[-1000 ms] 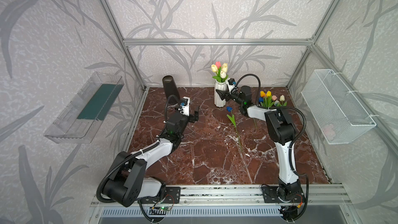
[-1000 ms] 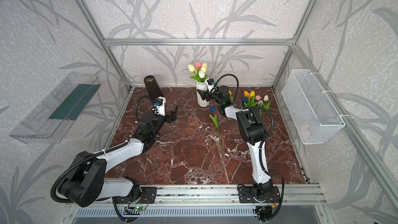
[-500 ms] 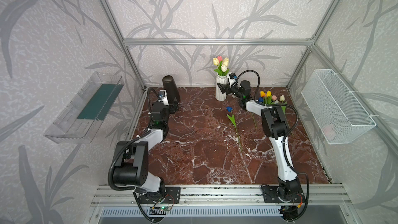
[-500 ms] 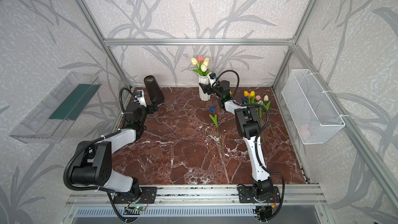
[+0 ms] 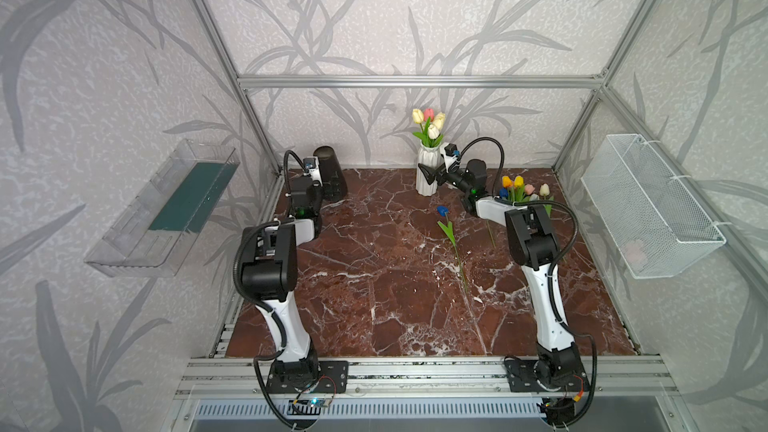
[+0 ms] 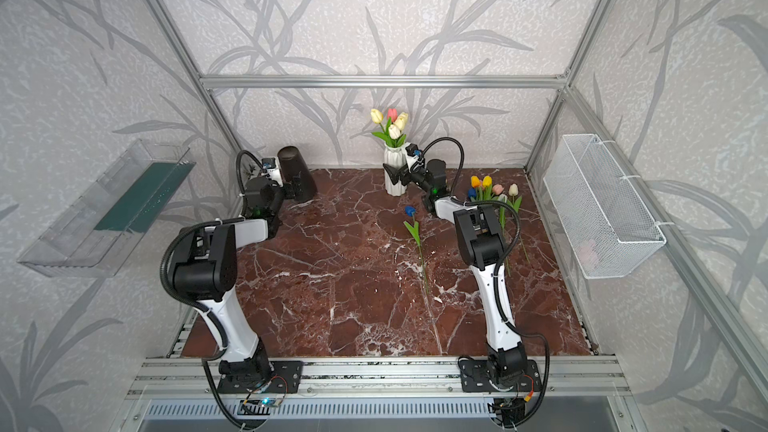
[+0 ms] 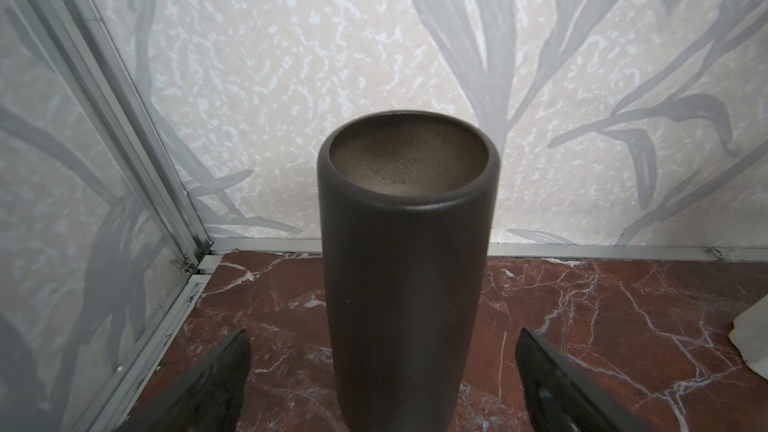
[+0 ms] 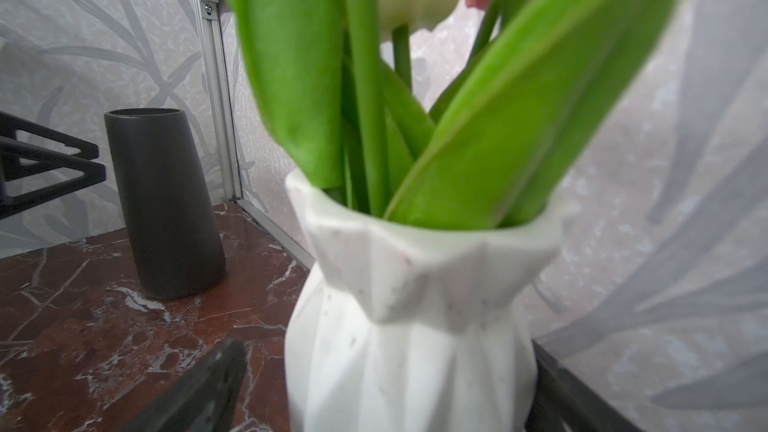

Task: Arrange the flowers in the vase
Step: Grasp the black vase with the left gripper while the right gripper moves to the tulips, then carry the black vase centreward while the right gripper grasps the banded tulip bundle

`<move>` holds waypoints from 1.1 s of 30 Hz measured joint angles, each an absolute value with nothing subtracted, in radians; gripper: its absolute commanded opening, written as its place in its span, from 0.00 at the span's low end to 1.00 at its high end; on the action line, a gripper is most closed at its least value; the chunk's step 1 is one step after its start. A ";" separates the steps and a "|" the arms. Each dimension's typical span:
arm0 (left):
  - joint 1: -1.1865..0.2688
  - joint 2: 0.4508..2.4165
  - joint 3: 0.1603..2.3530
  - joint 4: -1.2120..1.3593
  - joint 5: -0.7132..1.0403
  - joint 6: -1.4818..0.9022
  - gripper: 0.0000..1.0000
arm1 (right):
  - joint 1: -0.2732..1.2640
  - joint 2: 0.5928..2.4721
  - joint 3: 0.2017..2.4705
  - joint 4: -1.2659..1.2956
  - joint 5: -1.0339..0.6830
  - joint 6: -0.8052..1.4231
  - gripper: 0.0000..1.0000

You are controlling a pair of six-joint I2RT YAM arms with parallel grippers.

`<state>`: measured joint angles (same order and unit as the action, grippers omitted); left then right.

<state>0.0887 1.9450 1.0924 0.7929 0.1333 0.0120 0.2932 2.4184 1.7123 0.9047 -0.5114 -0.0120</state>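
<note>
In both top views we see the white vase (image 5: 427,179) standing on the desk (image 5: 374,284) with a few flowers (image 5: 430,124) in it. More are not in yet. A blue tulip (image 5: 448,230) lies flat just in front of the white vase. A bunch of tulips (image 5: 524,189) lies near it, on the right arm's side. The right pincer (image 5: 428,172) sits high up at the white vase, so one wrong push could tip it and spill the flowers. The left pincer (image 5: 331,191) is well apart from the white vase, at a dark vase (image 5: 328,166).

In the left wrist view the dark vase is tall and empty, so we think a bump from the side may knock it over. The left pincer is wide open. Its fingers (image 7: 216,380) stand on each side of the dark vase, with a gap on both sides. It holds nothing.

In the right wrist view the white vase fills the space between the fingers. If the arm swings sideways when it pulls away, we think a finger may drag the vase along. The right pincer is wide open and holds nothing. One finger (image 8: 208,384) is clearly apart from the white vase. The other is so close that we cannot tell if it touches.
</note>
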 measured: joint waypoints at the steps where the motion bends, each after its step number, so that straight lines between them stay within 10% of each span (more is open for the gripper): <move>1: 0.091 1.960 1.108 0.792 0.141 0.012 1.00 | 0.293 2.403 1.691 0.917 -0.513 -0.012 1.00; 19: 0.097 2.231 1.419 0.772 0.227 0.007 0.97 | 0.283 1.847 1.118 1.048 -0.426 0.030 0.99; 33: 0.119 2.307 1.483 0.839 0.263 -0.022 0.62 | 0.138 1.296 1.066 0.067 -0.004 0.237 0.99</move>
<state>0.1188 2.3074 1.4830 0.8394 0.2634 -0.0219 0.1375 1.2957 1.0657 0.0666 -0.0044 0.2367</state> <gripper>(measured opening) 0.858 0.991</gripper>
